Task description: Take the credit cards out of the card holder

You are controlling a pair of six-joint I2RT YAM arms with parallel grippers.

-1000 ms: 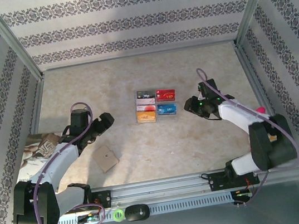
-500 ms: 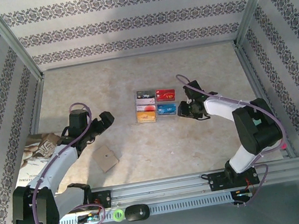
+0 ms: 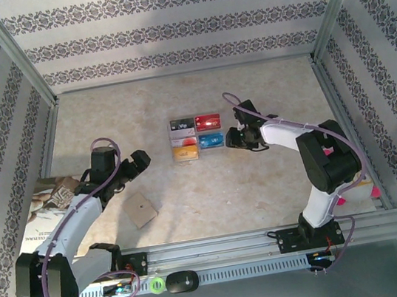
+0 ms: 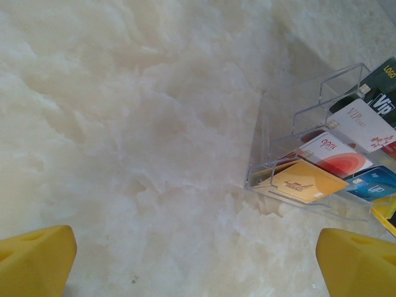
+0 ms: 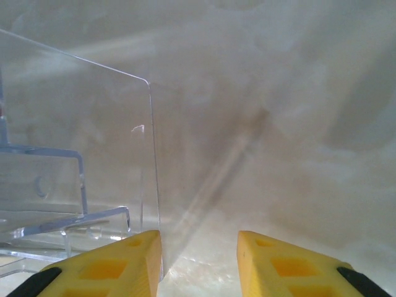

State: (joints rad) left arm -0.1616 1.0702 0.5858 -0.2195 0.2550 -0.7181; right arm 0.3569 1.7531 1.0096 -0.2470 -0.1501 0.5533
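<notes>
Lying at seven o'clock on the table (image 3: pixel 212 191), the card holder (image 3: pixel 140 210) is seen untouched; the left pincer (image 3: pixel 143 161) is held wide open, empty; the right pincer (image 3: pixel 231 139), half-open and empty, is set beside the card stand (image 3: pixel 195 135).

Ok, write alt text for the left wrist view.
A clear acrylic rack at the right edge holds tiered cards, orange, white-and-red, blue and black. The left gripper is open, its yellow fingertips in the bottom corners above a pale marbled table.

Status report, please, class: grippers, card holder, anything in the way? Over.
Left gripper open, above the table. Right gripper part open, at the clear card stand's side wall. Card holder lying flat by left arm, untouched. Nothing on it.
</notes>
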